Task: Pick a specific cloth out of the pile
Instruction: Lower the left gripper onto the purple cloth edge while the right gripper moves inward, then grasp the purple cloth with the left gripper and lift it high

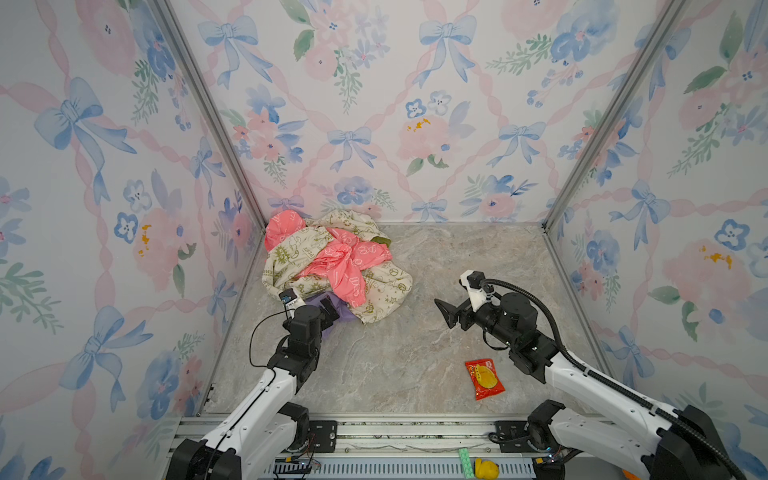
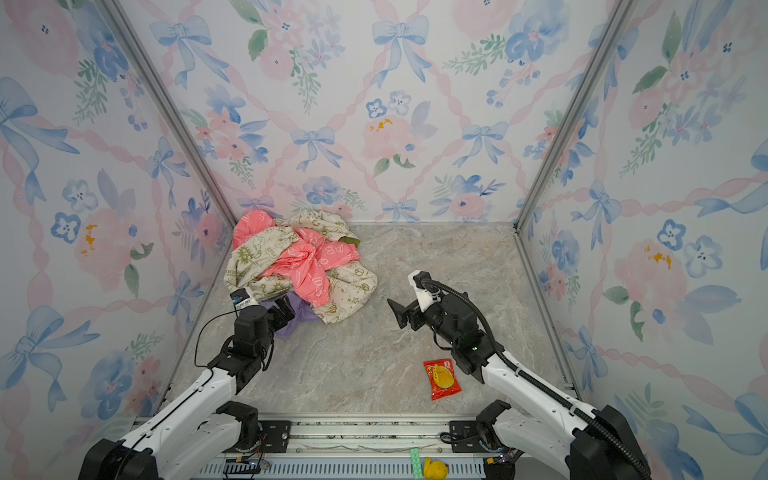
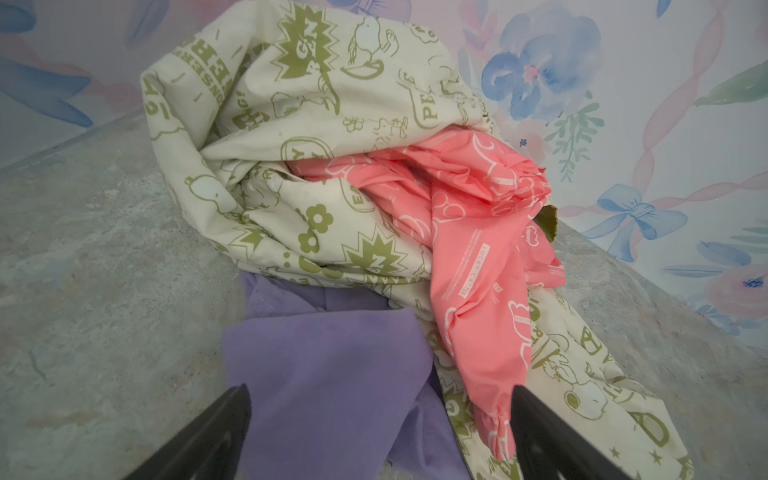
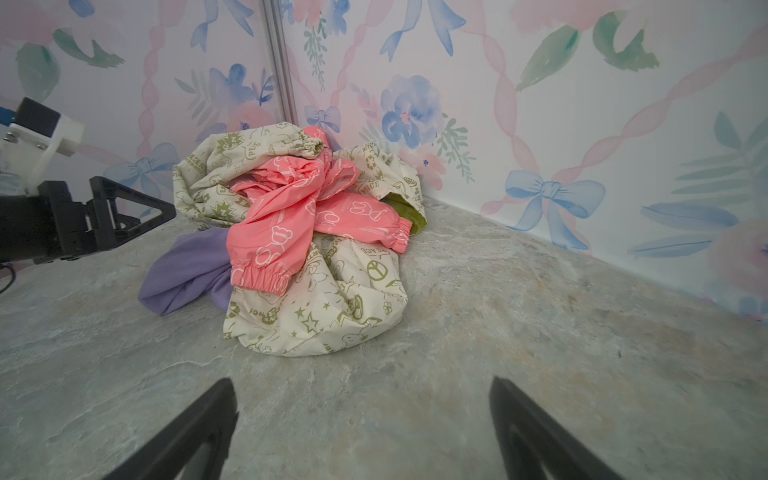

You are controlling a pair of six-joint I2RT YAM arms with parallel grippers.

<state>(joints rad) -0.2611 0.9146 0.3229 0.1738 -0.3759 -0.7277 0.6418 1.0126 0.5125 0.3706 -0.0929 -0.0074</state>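
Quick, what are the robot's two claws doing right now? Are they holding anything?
Left gripper: open, poised at the purple cloth, not gripping it.
Right gripper: open, empty, above the table.

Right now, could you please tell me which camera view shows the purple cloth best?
The left wrist view: the purple cloth fills the foreground before the open left end effector. The right wrist view shows one side; in both top views that end effector hides most of it.
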